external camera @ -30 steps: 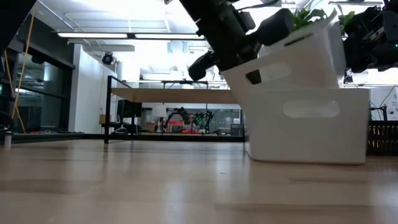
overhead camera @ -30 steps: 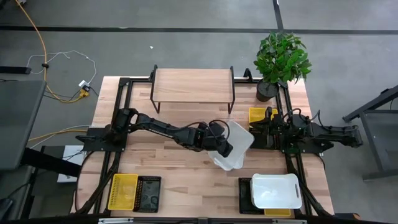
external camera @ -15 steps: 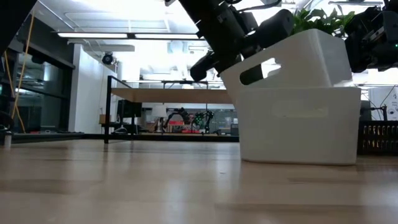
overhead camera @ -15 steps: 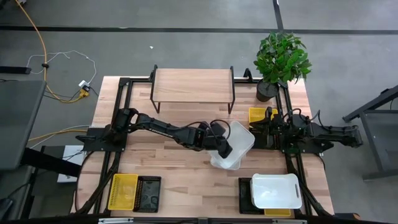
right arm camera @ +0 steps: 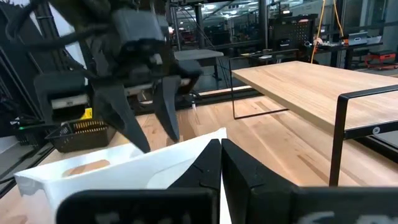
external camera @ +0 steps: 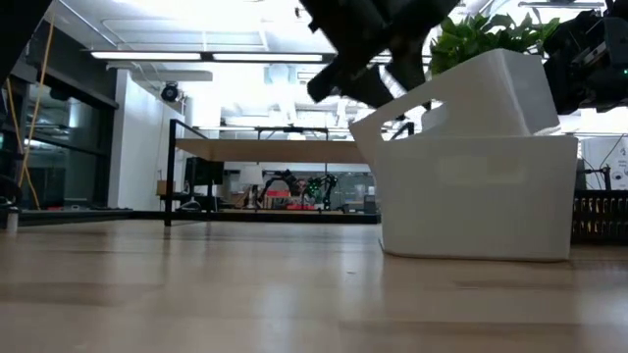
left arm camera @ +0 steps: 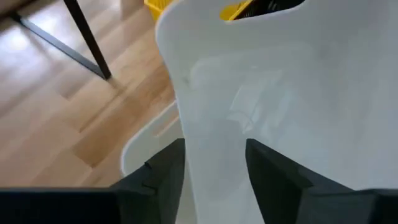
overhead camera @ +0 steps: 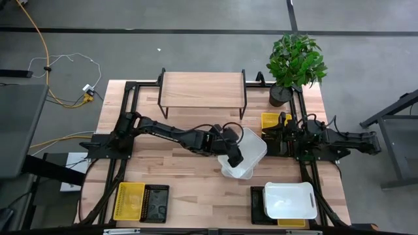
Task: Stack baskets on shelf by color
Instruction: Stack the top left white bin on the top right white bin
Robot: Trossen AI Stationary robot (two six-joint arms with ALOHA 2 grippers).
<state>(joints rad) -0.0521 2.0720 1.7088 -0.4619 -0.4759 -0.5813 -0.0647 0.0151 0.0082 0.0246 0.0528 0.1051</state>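
My left gripper [overhead camera: 234, 158] has its jaws spread over the tilted white basket [overhead camera: 251, 147]'s rim; my right gripper [overhead camera: 282, 138] stays pressed together.

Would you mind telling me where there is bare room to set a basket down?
The shelf top is bare. So is the tabletop between the left arm and the yellow and black baskets at the near edge. It is crowded mid-right, where the left hand stands over the nested white baskets.
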